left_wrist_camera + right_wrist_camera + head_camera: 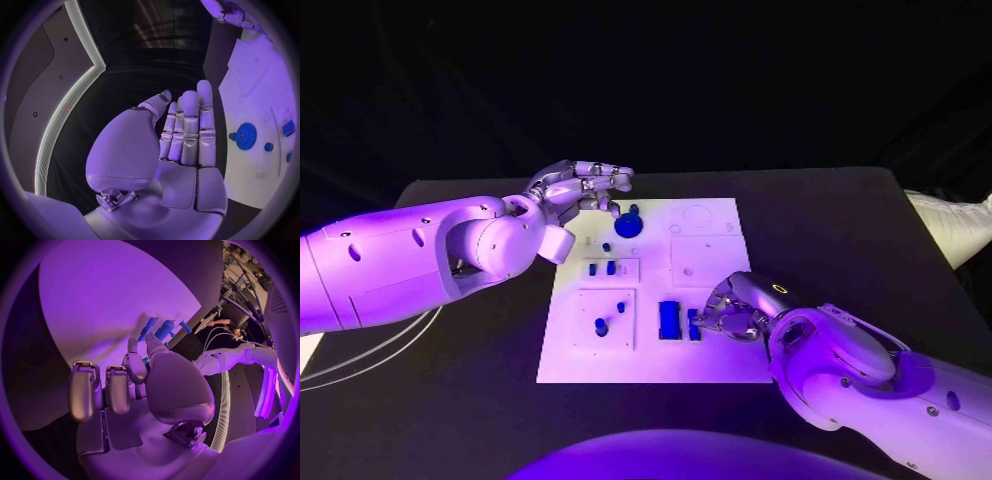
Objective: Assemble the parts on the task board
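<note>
We see one white board (711, 300) lying in the middle of the black table (877, 220), and two robot hands working at it.

The left hand (581, 187) hangs over the board's upper left corner in the head view. In its wrist picture the fingers (189, 130) stand straight and side by side, the thumb a little off from them, and nothing lies in the palm.

The right hand (737, 305) sits low on the board's right half, toward the lower middle of the frame. Its fingertips (704, 322) are down at a slim blue bar (692, 324), and in its wrist picture the thumb and one finger close in on the blue pieces (164, 330); we cannot tell for sure whether the bar is pinched or only touched.

On the board we count these blue parts in the head view: one round gear (629, 225) near the top, just below the left hand; two small pegs (602, 268) side by side in the middle left square; two pegs (602, 326) in the lower left square; one wide block (669, 318) in the lower middle, just left of the slim bar.
</note>
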Controlling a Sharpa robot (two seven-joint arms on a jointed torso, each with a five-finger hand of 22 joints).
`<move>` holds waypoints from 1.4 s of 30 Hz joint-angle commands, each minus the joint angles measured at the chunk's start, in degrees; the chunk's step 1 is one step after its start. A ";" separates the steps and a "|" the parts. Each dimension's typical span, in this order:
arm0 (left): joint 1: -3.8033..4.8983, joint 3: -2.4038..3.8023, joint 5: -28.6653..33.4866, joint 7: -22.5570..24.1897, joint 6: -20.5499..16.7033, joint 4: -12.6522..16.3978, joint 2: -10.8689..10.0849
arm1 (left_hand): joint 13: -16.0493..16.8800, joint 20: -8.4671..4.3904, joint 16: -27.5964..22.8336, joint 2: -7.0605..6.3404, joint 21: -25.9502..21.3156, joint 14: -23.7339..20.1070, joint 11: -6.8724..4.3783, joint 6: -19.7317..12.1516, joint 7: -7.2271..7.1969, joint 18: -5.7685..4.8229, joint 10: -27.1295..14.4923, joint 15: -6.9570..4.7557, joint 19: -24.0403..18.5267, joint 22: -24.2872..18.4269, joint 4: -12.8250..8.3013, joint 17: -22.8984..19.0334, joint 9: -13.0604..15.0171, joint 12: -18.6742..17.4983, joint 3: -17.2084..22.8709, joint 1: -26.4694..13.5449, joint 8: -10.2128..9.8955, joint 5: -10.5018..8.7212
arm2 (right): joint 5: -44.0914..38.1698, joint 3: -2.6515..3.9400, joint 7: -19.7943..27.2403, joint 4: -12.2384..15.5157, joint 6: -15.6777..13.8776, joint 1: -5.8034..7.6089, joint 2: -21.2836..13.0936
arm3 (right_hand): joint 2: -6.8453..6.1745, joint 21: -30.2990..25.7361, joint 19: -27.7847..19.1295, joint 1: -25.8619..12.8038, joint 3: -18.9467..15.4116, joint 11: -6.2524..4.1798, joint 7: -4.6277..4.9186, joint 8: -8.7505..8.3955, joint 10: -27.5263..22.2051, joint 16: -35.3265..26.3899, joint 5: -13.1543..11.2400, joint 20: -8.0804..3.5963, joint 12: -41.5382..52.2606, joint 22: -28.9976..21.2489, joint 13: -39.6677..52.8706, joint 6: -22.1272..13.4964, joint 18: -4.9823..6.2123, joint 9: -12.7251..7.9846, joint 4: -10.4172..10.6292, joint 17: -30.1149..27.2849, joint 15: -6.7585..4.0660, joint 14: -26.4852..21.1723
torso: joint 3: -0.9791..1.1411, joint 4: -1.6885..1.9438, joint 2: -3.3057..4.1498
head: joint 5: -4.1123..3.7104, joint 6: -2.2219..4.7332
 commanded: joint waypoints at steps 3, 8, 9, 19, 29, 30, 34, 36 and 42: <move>0.01 0.02 -0.23 0.86 1.07 -0.69 0.67 | 0.07 0.34 0.26 0.50 -0.51 -0.54 0.06 -0.50 0.12 0.57 -0.48 0.14 -0.15 -0.11 0.15 -0.14 -0.03 0.22 -0.45 -0.02 0.39 0.20 | 19.00 0.08 24.51 -2.57 -11.15 1.06 -1.04 | 0.32 -2.45 -1.10 0.37 0.17 0.90 0.91 -1.75 -2.54 -2.43 -0.33 0.50 -4.23 -3.23 -2.25 -2.38 0.47 -0.65 -0.20 4.38 0.87 3.59 | -0.35 -0.43 -0.73 | -0.09 1.42; -0.10 -0.09 -0.01 1.60 0.79 -3.61 2.31 | -0.42 0.83 -3.35 0.71 -3.31 -4.89 0.47 -0.57 0.22 0.44 -1.75 0.71 -3.53 -1.53 0.10 -2.29 -0.02 0.10 -0.51 0.01 0.98 0.26 | 40.75 0.12 38.22 -7.41 -9.92 3.52 -0.91 | 0.89 -16.12 -8.94 3.17 0.73 2.94 3.25 -5.67 -12.68 -16.85 0.14 2.11 -26.93 -20.55 -15.35 -6.53 3.82 -2.34 -1.86 -10.21 2.55 -0.97 | -0.87 -0.68 -1.95 | -0.30 3.64; -0.22 -0.13 0.10 1.81 0.70 -4.41 2.74 | -0.66 0.99 -4.58 0.80 -4.18 -5.82 0.55 -0.55 0.19 0.44 -1.86 0.83 -4.48 -2.03 0.06 -3.09 -0.03 -0.10 -0.44 0.08 1.12 0.26 | 44.43 0.13 40.20 -8.57 -9.25 4.00 -0.71 | 0.95 -21.35 -11.75 3.68 0.93 3.35 3.69 -6.41 -14.75 -22.15 0.02 2.45 -30.74 -26.71 -17.88 -7.17 4.89 -2.69 -2.15 -15.07 2.90 -2.74 | -1.05 -0.77 -2.35 | -0.37 4.33; -2.84 -0.22 1.63 4.78 -0.26 -12.63 6.66 | -5.16 4.02 -25.57 0.91 -15.78 -11.65 1.65 -0.14 0.08 0.05 -0.09 3.97 -14.95 -10.62 0.70 -13.91 -0.28 -6.53 2.04 -0.34 -0.38 0.16 | 68.40 0.42 50.98 -21.16 -0.36 7.62 3.98 | 0.96 -58.50 -27.20 8.48 6.42 9.02 7.53 -12.56 -23.18 -69.15 -3.17 8.89 -53.89 -56.64 -46.26 -8.42 6.68 -6.98 -4.26 -47.60 9.64 -21.12 | -2.11 -1.82 -5.37 | -0.28 9.22; -5.51 -0.18 3.63 6.81 -2.12 -17.92 11.48 | -7.02 9.16 -41.67 0.47 -23.22 -15.13 4.15 -0.72 -0.42 0.81 0.42 7.61 -24.40 -22.66 0.61 -21.99 -0.41 -16.36 2.51 -0.90 -5.13 0.17 | 76.60 0.79 54.38 -32.97 5.05 9.17 8.69 | 1.39 -72.69 -27.49 7.85 10.53 10.52 7.32 -13.39 -22.81 -80.26 -4.66 12.65 -56.54 -67.39 -63.87 -8.91 7.11 -12.75 -9.35 -62.06 12.53 -22.39 | -2.17 -1.62 -7.30 | 0.10 11.29; -5.65 -0.18 3.70 7.01 -2.33 -18.23 11.86 | -7.03 9.21 -42.23 0.57 -23.21 -15.01 4.19 -0.63 -0.47 0.85 0.51 7.73 -24.50 -23.28 0.58 -22.40 -0.41 -16.77 2.38 -0.92 -5.37 0.18 | 76.82 0.80 54.53 -33.95 5.33 9.23 9.05 | 1.53 -73.00 -26.96 7.61 10.60 10.50 7.42 -13.38 -22.72 -80.20 -4.68 12.58 -56.55 -67.72 -64.60 -8.84 7.12 -13.06 -9.54 -62.71 12.43 -21.80 | -2.18 -1.58 -7.40 | 0.09 11.34; -6.23 -0.16 4.09 7.72 -3.15 -19.41 13.13 | -7.03 9.29 -43.05 0.80 -23.16 -14.62 4.19 -0.37 -0.45 0.84 0.78 7.74 -24.43 -24.31 0.51 -23.05 -0.40 -17.40 2.19 -0.90 -5.74 0.19 | 77.28 0.82 55.00 -36.94 6.04 9.43 10.06 | 1.84 -74.07 -25.40 6.79 10.74 10.32 7.74 -13.39 -21.90 -80.19 -4.53 12.34 -56.56 -68.87 -66.83 -8.55 7.11 -14.10 -10.20 -64.95 12.19 -20.35 | -2.09 -1.54 -7.87 | 0.26 11.33; -6.03 -0.20 2.78 5.19 -2.00 -18.87 12.75 | -10.65 4.61 -45.57 2.52 -26.77 -31.14 1.22 -17.67 -3.16 -2.94 -17.71 5.19 -38.25 -30.53 -0.84 -26.00 -4.24 -19.01 -4.49 -24.35 -10.75 -2.11 | 74.09 0.75 52.35 -36.00 2.67 9.32 9.73 | 2.04 -75.87 -43.26 -16.83 6.56 7.61 4.38 -16.99 -40.33 -83.73 -7.53 8.34 -60.25 -70.57 -68.72 -24.96 3.62 -16.78 -7.59 -67.86 10.05 -39.74 | -2.15 -1.61 -7.28 | 0.06 11.21; -6.28 0.05 2.38 5.92 -5.16 -17.26 12.84 | -10.65 2.30 -46.99 7.01 -26.77 -39.33 -0.13 -26.20 -4.61 -3.58 -26.87 3.93 -45.30 -33.71 -0.84 -27.53 -4.24 -23.09 -8.10 -36.37 -10.75 -7.05 | 76.36 -0.04 53.67 -33.56 -0.58 9.69 8.75 | 2.04 -80.21 -51.93 -28.81 4.58 6.28 2.80 -16.99 -49.16 -83.73 -7.53 6.38 -60.25 -74.66 -73.43 -32.92 2.67 -18.19 -7.59 -69.51 5.34 -49.21 | -2.02 0.01 -7.55 | -1.32 11.51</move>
